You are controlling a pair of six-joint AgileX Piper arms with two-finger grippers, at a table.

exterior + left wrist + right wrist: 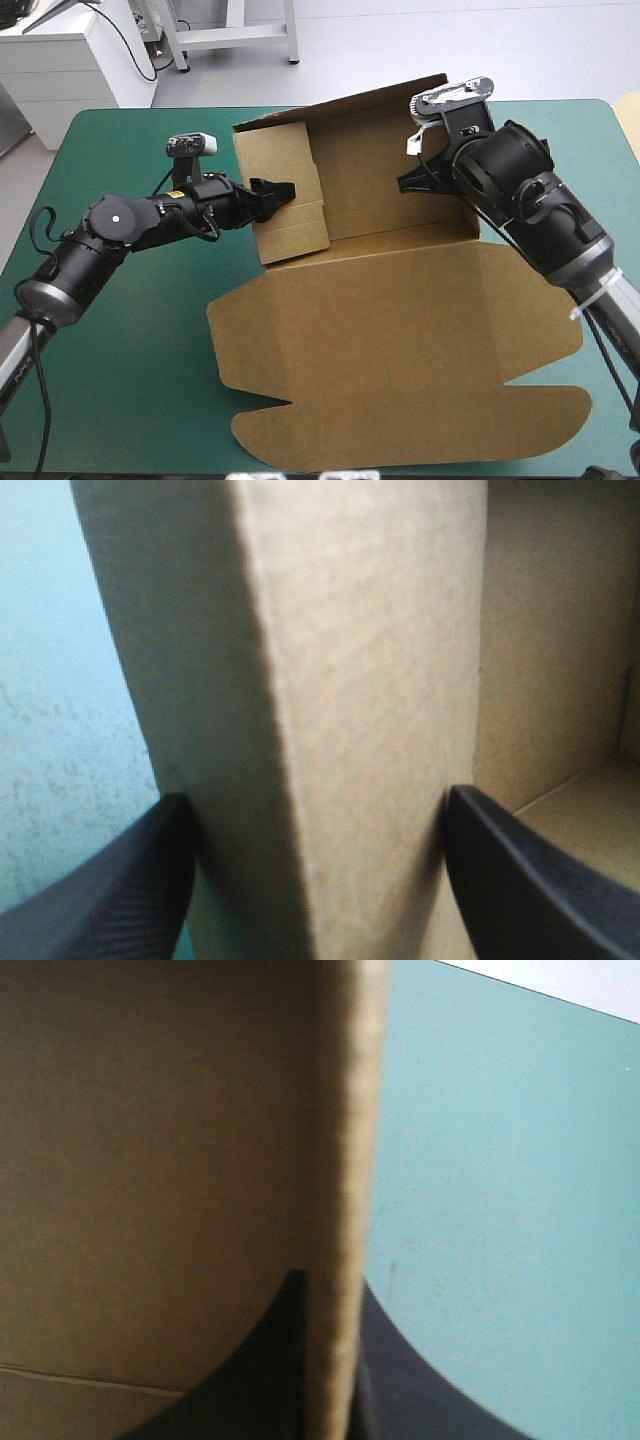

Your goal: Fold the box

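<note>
The brown box (400,330) lies mid-table with its far half raised into walls and its wide lid flat toward the near edge. My left gripper (280,190) reaches in at the left wall (290,215). In the left wrist view the gripper (318,795) is open, and its black fingers (130,880) straddle that thick folded wall (350,680), one outside and one inside the tray. My right gripper (408,182) is at the right wall, which the arm mostly hides. Seen from the right wrist, this gripper (335,1285) is shut on the wall's board edge (345,1110).
The teal-green table (140,350) shows bare cover on the left of the box and in a strip at the right (600,120). The lid's tabs reach close to the near edge (420,455).
</note>
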